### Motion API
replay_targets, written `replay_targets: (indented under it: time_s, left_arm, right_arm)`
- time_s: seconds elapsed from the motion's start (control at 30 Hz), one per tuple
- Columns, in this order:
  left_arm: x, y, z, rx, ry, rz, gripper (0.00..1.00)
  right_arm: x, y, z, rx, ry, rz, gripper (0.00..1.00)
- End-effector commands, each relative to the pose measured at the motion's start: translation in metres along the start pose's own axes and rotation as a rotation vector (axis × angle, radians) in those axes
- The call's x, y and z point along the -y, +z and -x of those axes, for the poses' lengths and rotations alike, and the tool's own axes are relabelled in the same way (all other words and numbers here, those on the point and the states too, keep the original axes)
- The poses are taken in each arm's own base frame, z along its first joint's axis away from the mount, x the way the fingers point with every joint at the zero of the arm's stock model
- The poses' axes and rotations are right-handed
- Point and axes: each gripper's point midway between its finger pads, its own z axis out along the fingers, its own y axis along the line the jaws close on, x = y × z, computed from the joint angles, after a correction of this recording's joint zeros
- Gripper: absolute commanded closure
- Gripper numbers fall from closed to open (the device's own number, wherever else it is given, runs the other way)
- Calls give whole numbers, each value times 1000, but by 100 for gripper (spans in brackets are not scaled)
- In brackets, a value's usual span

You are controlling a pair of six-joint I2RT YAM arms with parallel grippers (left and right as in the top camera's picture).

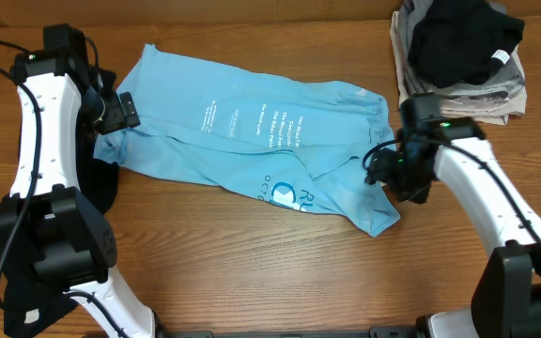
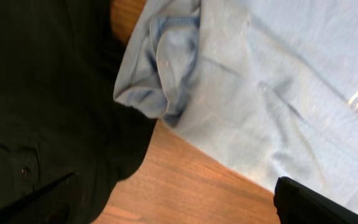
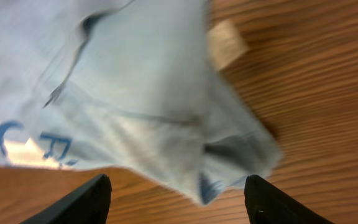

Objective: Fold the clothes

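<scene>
Nearest the viewer in the overhead view, the bases of two white-and-black arms stand at 7 and 5 o'clock on a wooden table [image 1: 252,272]. Beyond them, a light blue T-shirt [image 1: 252,122] lies spread but rumpled across the middle of the table, running from 10 o'clock down to 4 o'clock, with lines of white print and larger, darker blue letters facing up. The left gripper [image 1: 122,110] sits at the shirt's 9 o'clock end, released: in its wrist view the two dark fingers [image 2: 316,202] stand wide apart at the bottom corners with nothing between them, above bare wood and a bunched sleeve. A black garment [image 2: 42,93] with a small white logo at its edge lies just beside that sleeve, touching it and partly under the left arm. The right gripper [image 1: 383,167] hovers at the shirt's 3 o'clock edge, close to the corner that points to 4 o'clock; it too is released, its fingers [image 3: 92,199] spread on either side of that creased corner, which lies on the table and is not pinched. Farthest back, at 1 o'clock, a pile of folded clothes [image 1: 496,99] in grey and beige rests close beside the shirt, topped by a crumpled black cloth [image 1: 463,38].
</scene>
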Motion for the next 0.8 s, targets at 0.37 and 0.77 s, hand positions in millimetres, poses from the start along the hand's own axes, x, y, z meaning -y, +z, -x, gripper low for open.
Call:
replay_targets:
  time_s: [0.37, 0.77]
  left_arm:
    - [6, 6, 1, 12, 25, -13, 0]
    - [5, 6, -1, 3, 27, -11, 0]
  right_arm:
    - [-17, 62, -42, 6, -4, 16, 76]
    - [49, 76, -36, 29, 195, -113, 96]
